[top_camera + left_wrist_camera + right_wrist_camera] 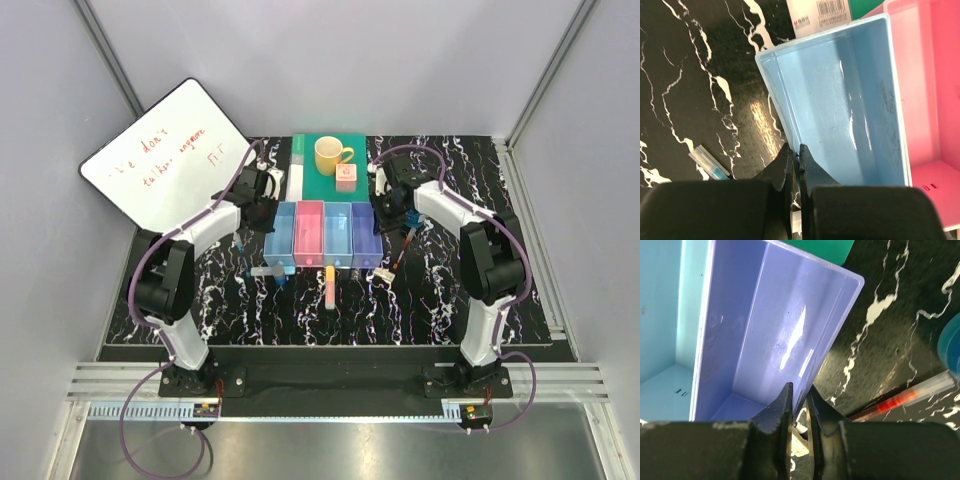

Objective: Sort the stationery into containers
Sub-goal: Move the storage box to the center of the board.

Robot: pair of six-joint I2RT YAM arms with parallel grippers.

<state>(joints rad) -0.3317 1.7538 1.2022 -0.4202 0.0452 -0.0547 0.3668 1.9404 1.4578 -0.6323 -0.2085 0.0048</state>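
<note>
Bin row (311,232) pinched both ends: left pincer (796,150) clenched on blue bin (840,110) wall, right pincer (799,392) on purple bin (770,330). Guessing repositioning step; next release, grab red pen (900,400) beside right pincer.

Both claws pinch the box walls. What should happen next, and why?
Probably the right gripper should release the purple bin and reach for the red pen beside it: both bins look empty, and the left gripper holds the blue bin.
</note>
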